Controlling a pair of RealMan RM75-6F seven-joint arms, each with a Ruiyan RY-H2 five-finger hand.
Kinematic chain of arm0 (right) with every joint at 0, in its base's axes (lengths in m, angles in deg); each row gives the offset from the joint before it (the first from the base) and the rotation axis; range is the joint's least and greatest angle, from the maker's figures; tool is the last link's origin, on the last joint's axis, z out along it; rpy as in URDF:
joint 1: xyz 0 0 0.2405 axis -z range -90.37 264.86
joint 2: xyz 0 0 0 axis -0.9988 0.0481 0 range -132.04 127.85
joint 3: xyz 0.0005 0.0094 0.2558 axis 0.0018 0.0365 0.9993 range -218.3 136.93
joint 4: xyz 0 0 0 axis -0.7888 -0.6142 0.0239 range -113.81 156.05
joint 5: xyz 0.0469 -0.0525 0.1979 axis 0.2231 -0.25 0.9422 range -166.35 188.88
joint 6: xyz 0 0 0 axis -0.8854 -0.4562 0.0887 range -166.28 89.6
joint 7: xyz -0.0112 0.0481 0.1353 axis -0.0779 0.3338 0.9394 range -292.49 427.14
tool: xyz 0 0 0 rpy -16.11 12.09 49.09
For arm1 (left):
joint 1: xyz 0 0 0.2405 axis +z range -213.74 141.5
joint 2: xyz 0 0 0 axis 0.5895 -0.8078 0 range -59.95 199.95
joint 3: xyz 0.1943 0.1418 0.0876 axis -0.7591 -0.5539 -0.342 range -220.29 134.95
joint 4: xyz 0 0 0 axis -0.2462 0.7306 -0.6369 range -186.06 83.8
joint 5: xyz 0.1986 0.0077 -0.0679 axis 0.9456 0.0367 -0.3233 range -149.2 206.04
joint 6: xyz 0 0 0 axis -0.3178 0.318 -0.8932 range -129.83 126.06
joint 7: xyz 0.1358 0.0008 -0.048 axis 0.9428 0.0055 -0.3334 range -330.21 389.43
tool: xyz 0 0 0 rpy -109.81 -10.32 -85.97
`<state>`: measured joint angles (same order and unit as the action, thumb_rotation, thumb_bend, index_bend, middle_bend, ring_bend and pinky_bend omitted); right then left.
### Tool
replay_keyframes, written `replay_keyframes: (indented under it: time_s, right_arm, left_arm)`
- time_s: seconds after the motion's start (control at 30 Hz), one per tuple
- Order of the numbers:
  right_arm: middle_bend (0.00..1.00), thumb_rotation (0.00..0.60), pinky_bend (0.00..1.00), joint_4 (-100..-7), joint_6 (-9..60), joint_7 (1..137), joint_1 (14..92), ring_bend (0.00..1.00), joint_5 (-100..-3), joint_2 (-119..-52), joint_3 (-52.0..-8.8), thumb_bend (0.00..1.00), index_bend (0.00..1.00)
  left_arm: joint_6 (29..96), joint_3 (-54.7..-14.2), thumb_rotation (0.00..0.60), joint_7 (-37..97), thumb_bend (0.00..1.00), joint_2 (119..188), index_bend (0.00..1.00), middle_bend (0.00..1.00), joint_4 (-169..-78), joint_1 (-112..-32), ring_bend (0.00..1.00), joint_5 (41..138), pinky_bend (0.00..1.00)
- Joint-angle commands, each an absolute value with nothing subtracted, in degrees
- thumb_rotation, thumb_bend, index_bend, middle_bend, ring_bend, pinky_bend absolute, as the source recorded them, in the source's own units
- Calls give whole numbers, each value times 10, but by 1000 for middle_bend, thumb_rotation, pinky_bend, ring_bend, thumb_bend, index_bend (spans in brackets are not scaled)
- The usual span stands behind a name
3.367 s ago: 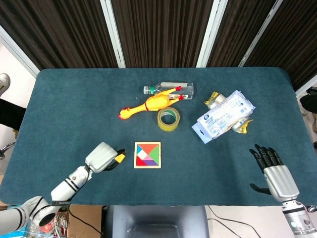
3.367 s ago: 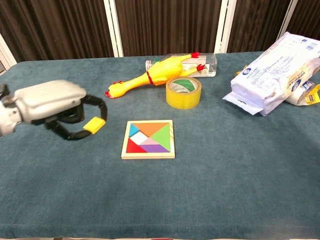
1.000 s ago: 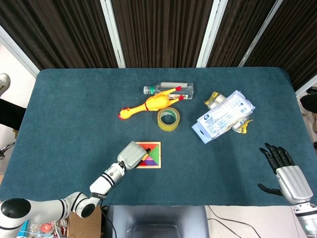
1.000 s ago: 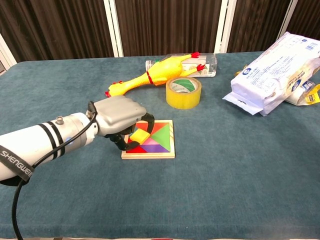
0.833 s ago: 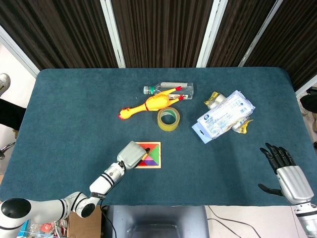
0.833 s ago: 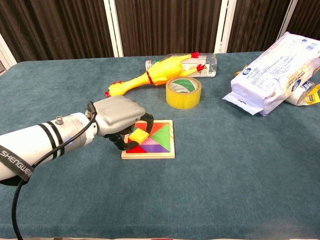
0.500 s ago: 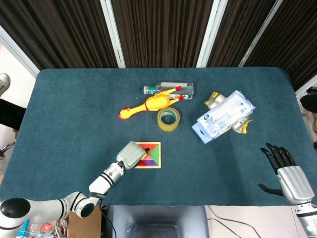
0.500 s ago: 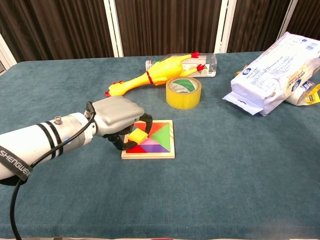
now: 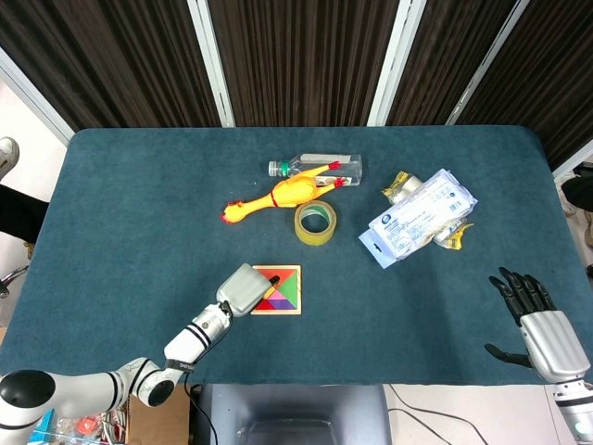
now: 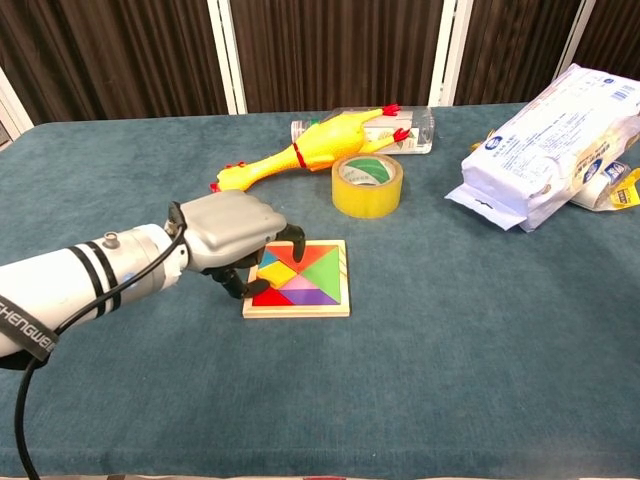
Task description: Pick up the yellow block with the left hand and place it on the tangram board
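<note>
Small yellow square block [image 10: 274, 272] lies on the square wooden tangram board [image 10: 298, 279], centre frame; grey left hand [image 10: 232, 246] beside it, fingers loosened off. Right hand [image 9: 537, 319], lower right, spread empty.

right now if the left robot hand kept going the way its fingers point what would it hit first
The left robot hand points right across the tangram board, fingertips by the yellow block. It would probably push that block first, though depth is unclear.

Left robot hand [image 10: 232, 245] curled, fingers down; right robot hand [image 9: 536, 320] spread wide.
</note>
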<state>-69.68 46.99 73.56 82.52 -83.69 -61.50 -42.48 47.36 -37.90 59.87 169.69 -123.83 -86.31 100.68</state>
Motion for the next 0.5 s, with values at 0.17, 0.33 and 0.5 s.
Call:
replay_keyframes:
  time_s: [0.17,0.33,0.5]
  right_arm:
    - [0,600,0,-697,468,731,824,0,-837,-617,-425,156,0]
    - [0,600,0,-697,468,729,825,0,-838,-617,-425,156,0]
    - [0,600,0,-698,467,725,825,0,-839,-618,-426,156,0]
  left_arm:
    - [479,-379,600,592,387,1687,323,1000,-1250,-859,1000,1010,1000]
    - [482,-380,600,595,383,1674,340,1000,-1268,-855,1000,1006,1000]
    - [486,-385,600,601,376,1669,341,1000,-1276,-851,1000,1007,1000]
